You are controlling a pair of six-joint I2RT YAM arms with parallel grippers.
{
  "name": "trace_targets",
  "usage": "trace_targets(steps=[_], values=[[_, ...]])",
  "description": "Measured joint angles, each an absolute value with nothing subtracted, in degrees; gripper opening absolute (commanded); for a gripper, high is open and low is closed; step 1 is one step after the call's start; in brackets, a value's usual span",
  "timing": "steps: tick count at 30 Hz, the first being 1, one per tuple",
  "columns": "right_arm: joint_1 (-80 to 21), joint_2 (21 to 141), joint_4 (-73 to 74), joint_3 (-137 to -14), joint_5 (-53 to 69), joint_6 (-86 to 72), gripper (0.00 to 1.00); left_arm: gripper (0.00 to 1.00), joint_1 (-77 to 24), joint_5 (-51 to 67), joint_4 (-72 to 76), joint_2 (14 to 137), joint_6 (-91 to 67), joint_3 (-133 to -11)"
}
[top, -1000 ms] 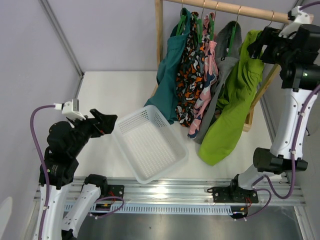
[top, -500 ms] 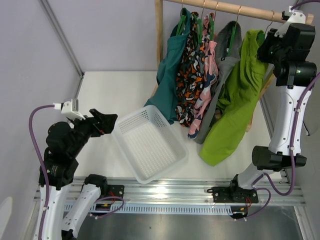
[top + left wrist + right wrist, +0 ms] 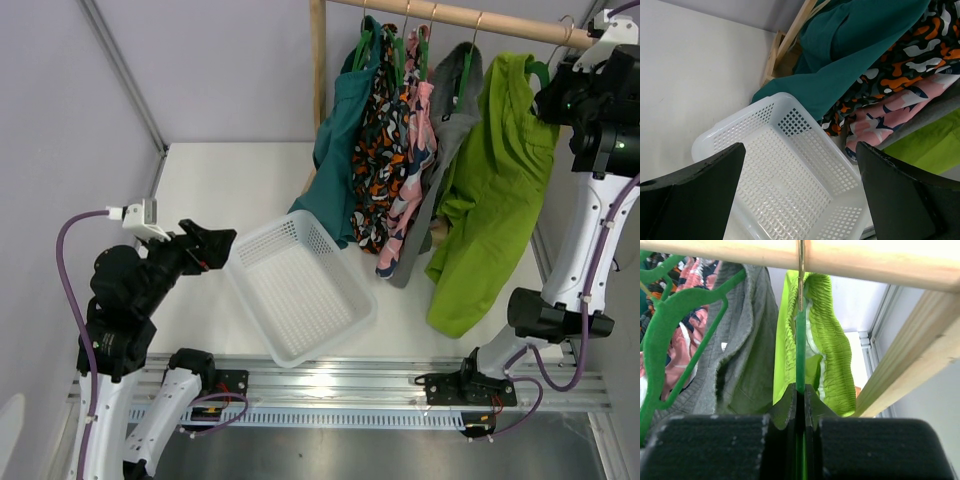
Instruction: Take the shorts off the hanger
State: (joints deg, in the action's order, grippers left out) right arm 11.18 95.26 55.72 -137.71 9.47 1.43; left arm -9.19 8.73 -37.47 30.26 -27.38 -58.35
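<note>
Lime-green shorts (image 3: 495, 190) hang from a green hanger (image 3: 540, 72) at the right end of the wooden rail (image 3: 450, 15). My right gripper (image 3: 552, 100) is up at the rail, shut on that hanger. In the right wrist view the two jaws pinch the hanger's green stem (image 3: 800, 355) just under its metal hook, with the shorts' gathered waistband (image 3: 827, 340) behind, and the right gripper (image 3: 800, 390) holds nothing else. My left gripper (image 3: 215, 245) is high above the table at the left and open, and in its wrist view the left gripper (image 3: 801, 146) frames the white basket (image 3: 740, 125) with nothing between its fingers.
A white perforated basket (image 3: 255, 240) sits on the table below the rack. Teal (image 3: 340, 140), camouflage-patterned (image 3: 380, 130), pink (image 3: 415, 150) and grey (image 3: 450, 130) garments hang left of the shorts. The rack's wooden post (image 3: 318, 80) and side frame (image 3: 910, 370) stand close by.
The right gripper has closed on the green hanger and shifted right along the rail. The lime-green shorts swung right with it, away from the grey garment. The left arm has stayed still.
</note>
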Motion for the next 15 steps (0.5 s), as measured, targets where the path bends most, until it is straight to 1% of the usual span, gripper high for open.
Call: trace_targets(steps=[4, 10, 15], values=[[12.45, 91.88, 53.58, -134.69, 12.40, 3.07, 0.00, 0.99, -9.19, 9.74, -37.36, 30.28, -27.38, -58.35], [13.04, 82.83, 51.09, -128.44, 15.18, 5.69, 0.00, 0.99, -9.19, 11.31, -37.32, 30.28, -26.87, -58.35], [15.16, 75.20, 50.76, -121.25, 17.98, 11.66, 0.00, 0.99, -9.19, 13.54, -37.17, 30.30, -25.89, -58.35]])
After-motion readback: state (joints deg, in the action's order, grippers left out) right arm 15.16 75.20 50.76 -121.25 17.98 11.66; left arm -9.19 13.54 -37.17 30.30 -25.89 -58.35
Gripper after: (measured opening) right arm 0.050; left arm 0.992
